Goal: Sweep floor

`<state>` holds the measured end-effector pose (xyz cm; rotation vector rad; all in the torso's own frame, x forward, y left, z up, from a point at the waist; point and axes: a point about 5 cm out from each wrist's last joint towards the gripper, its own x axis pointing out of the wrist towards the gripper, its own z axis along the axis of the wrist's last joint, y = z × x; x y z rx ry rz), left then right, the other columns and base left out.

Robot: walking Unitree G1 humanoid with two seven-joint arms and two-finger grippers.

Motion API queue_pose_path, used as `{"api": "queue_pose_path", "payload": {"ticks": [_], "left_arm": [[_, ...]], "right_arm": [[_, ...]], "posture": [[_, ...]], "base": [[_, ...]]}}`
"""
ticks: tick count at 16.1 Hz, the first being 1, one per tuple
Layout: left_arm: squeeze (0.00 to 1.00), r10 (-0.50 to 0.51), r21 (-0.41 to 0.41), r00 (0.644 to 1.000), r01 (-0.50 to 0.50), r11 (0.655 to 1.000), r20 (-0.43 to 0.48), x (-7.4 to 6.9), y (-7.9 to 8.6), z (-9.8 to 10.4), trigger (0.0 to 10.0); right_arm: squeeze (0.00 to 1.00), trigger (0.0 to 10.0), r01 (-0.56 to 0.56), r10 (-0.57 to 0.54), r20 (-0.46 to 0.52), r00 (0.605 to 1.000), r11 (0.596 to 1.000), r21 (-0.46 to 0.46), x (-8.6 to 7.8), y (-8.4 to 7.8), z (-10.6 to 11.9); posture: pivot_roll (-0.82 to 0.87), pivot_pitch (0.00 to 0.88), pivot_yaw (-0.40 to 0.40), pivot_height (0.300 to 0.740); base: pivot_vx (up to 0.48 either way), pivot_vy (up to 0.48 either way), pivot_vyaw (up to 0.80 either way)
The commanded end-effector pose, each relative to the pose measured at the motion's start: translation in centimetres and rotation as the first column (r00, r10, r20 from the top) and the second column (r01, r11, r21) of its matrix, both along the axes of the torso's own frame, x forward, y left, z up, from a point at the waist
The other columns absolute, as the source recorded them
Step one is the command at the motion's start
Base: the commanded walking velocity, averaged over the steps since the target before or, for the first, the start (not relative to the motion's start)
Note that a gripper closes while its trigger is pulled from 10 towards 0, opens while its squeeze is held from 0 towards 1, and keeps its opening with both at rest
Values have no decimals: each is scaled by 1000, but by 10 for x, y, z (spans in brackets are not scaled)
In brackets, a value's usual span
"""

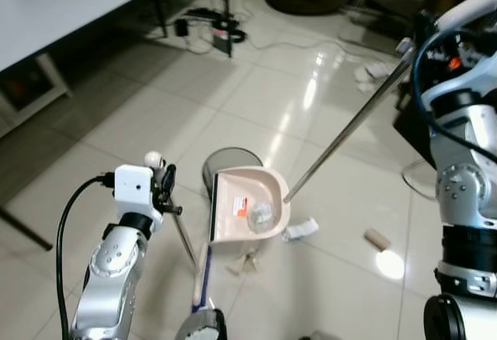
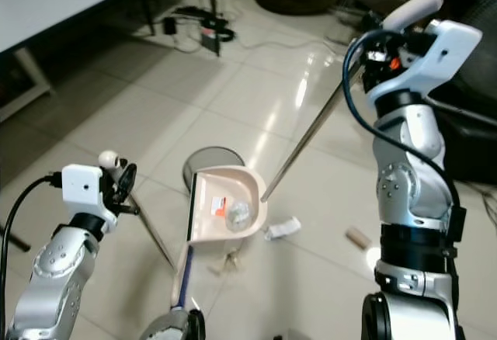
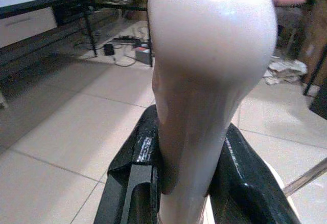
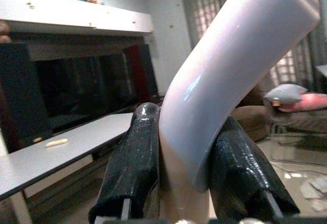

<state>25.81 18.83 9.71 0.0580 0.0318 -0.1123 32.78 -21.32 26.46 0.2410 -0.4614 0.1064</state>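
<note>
A cream dustpan is held up off the tiled floor with a crumpled clear wrapper and an orange scrap inside. Its long metal pole slants up to my right gripper, which is shut on the pole's cream curved grip. My left gripper is shut on the broom handle's rounded cream end. The thin broom rod runs down to the broom head beside the pan's left edge. Loose litter lies close by: white paper, a cardboard tube, small bits.
A round dark grey object sits just behind the dustpan. A white table stands at the far left, with cables and a power strip beyond it. More crumpled paper lies at the far right.
</note>
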Motion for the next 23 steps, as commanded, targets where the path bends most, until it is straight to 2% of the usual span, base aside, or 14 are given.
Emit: {"api": "queue_pose_path", "payload": {"ticks": [1,4,14,19,23], "left_arm": [[0,4,11,999,-4,1000,40,0,3,8,10000],[0,-2,15,999,2,1000,40,1,3,9,10000],[0,-27,12,999,27,1000,43,8,-2,10,10000],[0,-21,16,999,21,1000,40,7,2,9,10000],[0,-29,14,999,28,1000,38,7,0,8,10000]], "right_arm": [[0,10000,7,-9,81,997,1000,26,-3,-2,15],[0,10000,26,-29,82,996,999,33,-7,-5,12],[0,10000,63,-68,88,994,996,60,-12,-17,12],[0,10000,54,-63,94,994,994,96,-12,-19,12],[0,10000,72,-84,102,991,991,109,-15,-25,14]], "posture": [[32,60,20,740],[34,59,30,740],[17,54,48,740],[18,58,47,740],[13,60,50,740]], "base": [[319,0,688],[335,0,704],[354,0,0],[355,0,0],[354,0,-369]]}}
